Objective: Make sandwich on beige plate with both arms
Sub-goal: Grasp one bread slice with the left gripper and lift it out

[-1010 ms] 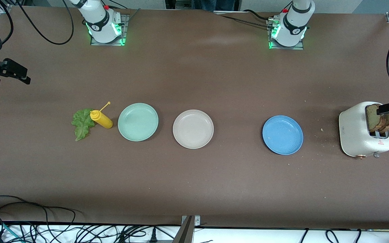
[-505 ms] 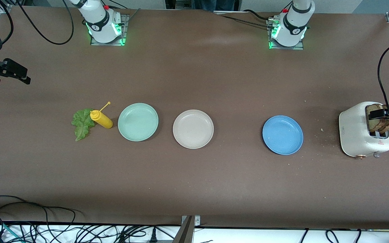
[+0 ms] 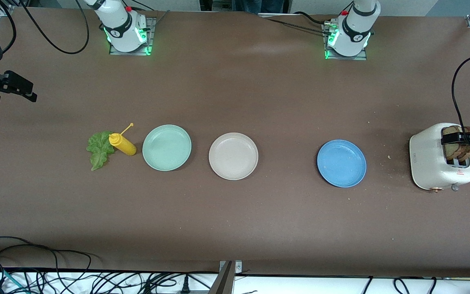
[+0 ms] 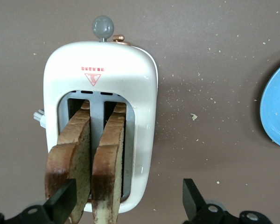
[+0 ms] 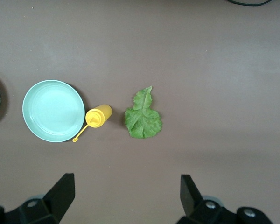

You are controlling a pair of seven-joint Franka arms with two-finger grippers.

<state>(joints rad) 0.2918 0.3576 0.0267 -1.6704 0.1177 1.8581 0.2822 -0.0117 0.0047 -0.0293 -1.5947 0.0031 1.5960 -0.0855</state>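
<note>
Two tan bread slices with dark crust [image 3: 457, 145] stand in the slots of a white toaster [image 3: 428, 159] at the left arm's end of the table. My left gripper [image 3: 460, 137] is over the toaster, open and empty. In the left wrist view both slices [image 4: 107, 158] show between its wide fingers [image 4: 126, 199]. The beige plate [image 3: 233, 156] lies empty mid-table. The green lettuce leaf [image 3: 98, 149] lies at the right arm's end, also in the right wrist view [image 5: 143, 116]. My right gripper [image 3: 10, 87] waits, open and empty [image 5: 126, 189], over bare table.
A mint green plate [image 3: 167, 147] lies between the beige plate and a yellow squeeze bottle [image 3: 123, 144] that lies beside the lettuce. A blue plate [image 3: 341, 163] lies between the beige plate and the toaster. Crumbs dot the table near the toaster. Cables hang along the nearest table edge.
My left gripper has moved in over the toaster, and its finger now crosses the bread tops. The right arm, plates and lettuce have not moved.
</note>
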